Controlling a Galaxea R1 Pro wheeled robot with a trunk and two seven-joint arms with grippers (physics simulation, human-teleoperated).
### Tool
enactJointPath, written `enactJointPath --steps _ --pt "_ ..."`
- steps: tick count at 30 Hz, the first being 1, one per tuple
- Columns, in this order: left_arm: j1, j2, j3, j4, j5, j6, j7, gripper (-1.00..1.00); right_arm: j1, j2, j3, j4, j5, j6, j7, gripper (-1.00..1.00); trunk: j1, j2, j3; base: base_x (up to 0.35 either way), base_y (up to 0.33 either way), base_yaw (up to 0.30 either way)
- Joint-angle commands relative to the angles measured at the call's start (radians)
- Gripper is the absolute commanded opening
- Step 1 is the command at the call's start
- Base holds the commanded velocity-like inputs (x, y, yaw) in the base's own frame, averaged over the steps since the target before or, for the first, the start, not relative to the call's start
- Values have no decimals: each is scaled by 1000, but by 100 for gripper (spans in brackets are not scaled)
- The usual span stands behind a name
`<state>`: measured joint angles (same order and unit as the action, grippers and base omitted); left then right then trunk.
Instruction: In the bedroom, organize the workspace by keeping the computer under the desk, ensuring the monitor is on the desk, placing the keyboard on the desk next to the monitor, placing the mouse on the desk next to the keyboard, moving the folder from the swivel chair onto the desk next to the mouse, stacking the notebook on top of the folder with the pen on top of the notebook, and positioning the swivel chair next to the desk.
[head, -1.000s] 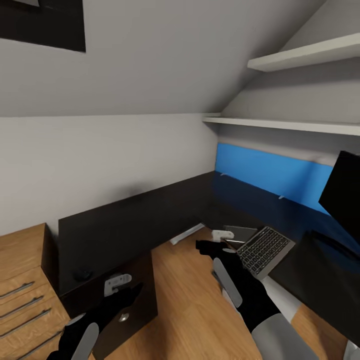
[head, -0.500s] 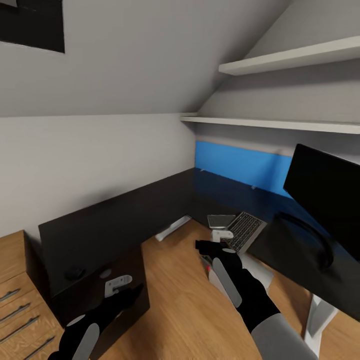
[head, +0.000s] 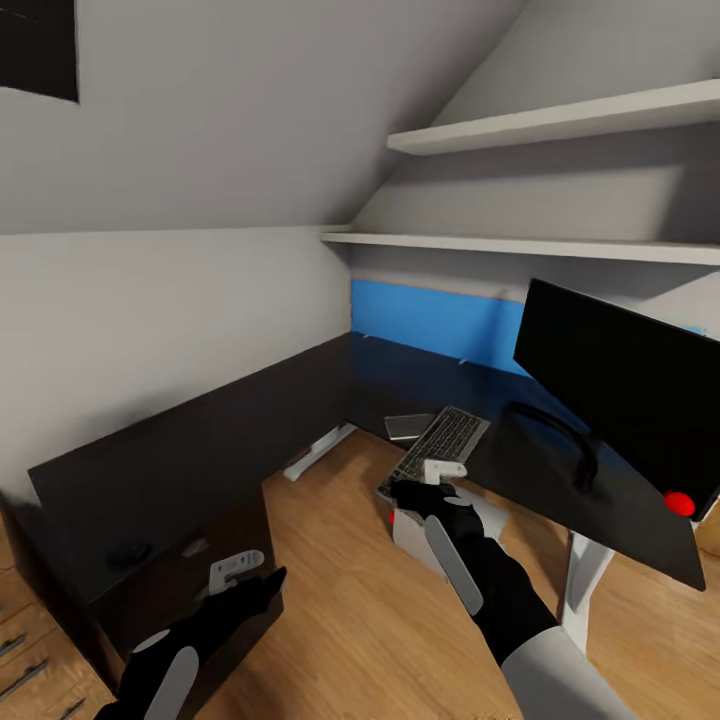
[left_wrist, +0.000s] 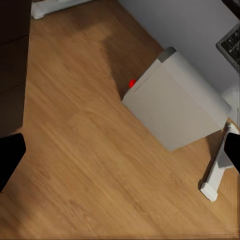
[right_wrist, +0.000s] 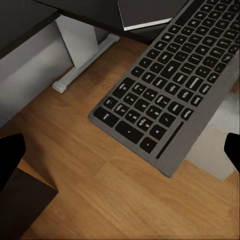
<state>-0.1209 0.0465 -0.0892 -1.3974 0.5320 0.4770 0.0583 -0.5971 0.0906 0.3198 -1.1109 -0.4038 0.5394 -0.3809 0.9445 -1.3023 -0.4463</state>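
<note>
Keyboard (head: 436, 447): slim, black-keyed in a grey frame, lying on the dark tabletop (head: 250, 420), slanted, its far end near the tabletop's inner edge and its near end jutting out past that edge, above a pale box, most likely the computer (head: 415, 530), which stands on the wooden floor (head: 340, 600). Small dark grey notebook (head: 410, 427): flat, just beside the keyboard's far end; what carries it cannot be told. Monitor (head: 610, 375): wide black screen on a curved black stand, already on the tabletop, red light at its lower corner. Small dark object (head: 130, 552), possibly the mouse, on the near wing of the tabletop. Step in hand, by judgement: approach to the keyboard for lifting it fully onto the tabletop beside the monitor; no grasp yet made. Right gripper (head: 428, 480): poised just over the keyboard's near end, not touching; in the right wrist view the keyboard (right_wrist: 170, 95) spreads between the two dark fingers (right_wrist: 11, 155), which stand wide apart. Left gripper (head: 240, 572): idle over the drawer unit, fingers (left_wrist: 10, 157) spread apart and holding nothing, computer (left_wrist: 175, 102) below with a white T-foot leg (left_wrist: 217, 170) near it. Next move calls for lowering the right fingers astride the keyboard's near edge and closing on its thin frame without tipping it off the tabletop.
</note>
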Motion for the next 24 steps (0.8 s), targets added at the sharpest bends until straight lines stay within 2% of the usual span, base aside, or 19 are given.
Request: enactJointPath --steps 1,12,20,22,24 --pt "0 1 -1 -2 10 4 6 100 -1 0 2 0 -10 1 -10 100 0 -1 -1 -16 26 -256" --pt "0 1 0 -2 11 5 3 100 -1 1 2 0 -10 1 -10 100 0 -1 -1 -3 5 -56" --pt "0 1 0 -2 10 5 6 100 1 13 2 13 -7 -6 -6 100 0 -1 -1 0 0 0" --pt "0 1 0 -2 10 5 8 100 2 14 3 40 -6 -43 -5 100 0 -1 -1 0 0 0" --pt "0 1 0 -2 11 5 9 100 2 18 8 102 -5 -127 -3 100 0 -1 -1 0 0 0"
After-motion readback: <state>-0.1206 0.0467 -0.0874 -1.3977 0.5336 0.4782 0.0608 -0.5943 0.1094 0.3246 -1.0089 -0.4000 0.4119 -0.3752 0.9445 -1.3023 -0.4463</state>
